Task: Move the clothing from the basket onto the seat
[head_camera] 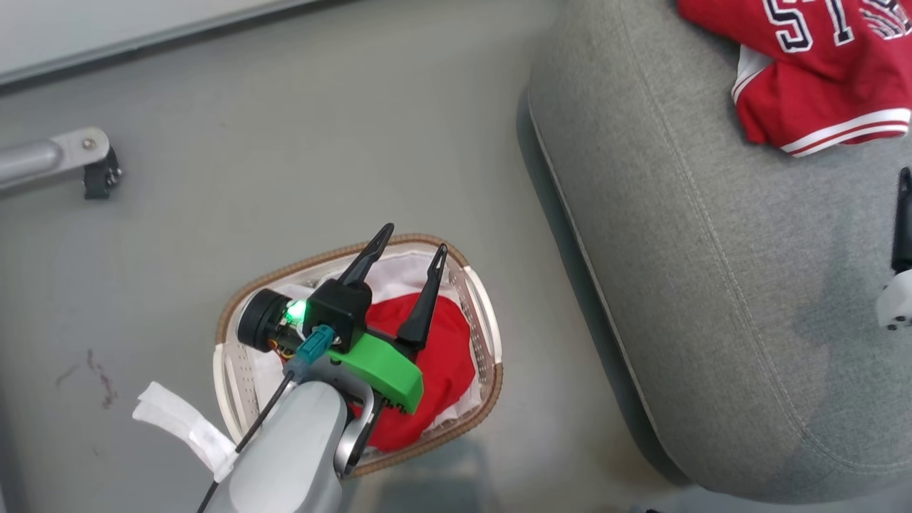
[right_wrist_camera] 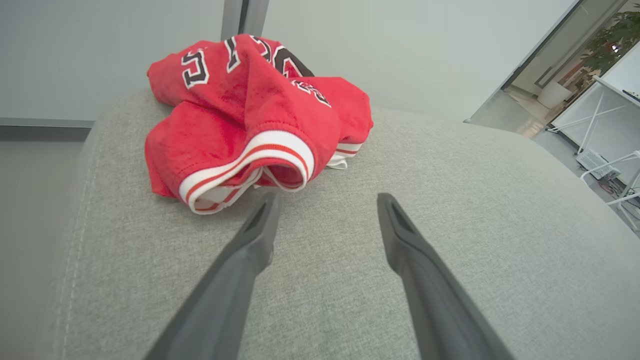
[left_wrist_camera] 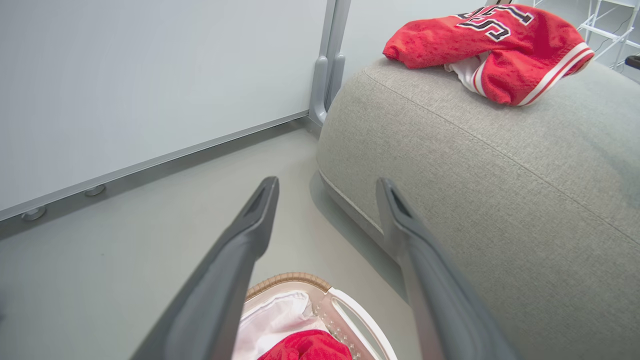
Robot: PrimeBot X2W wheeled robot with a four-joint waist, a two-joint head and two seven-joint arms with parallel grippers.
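Observation:
The white basket with its brown woven rim stands on the floor, left of the grey seat. A red piece of clothing lies bunched inside it on the white lining. My left gripper hovers open over the basket with nothing between its fingers; the left wrist view shows the left gripper above the basket's rim. The other red garment, with black lettering and a white-striped hem, lies crumpled on the seat. My right gripper stands open just short of its hem, holding nothing.
A grey metal bar with a dark foot reaches in from the left over the floor. A white strip of cloth hangs from my left arm beside the basket. A pale wall panel runs behind, and white racks stand beyond the seat.

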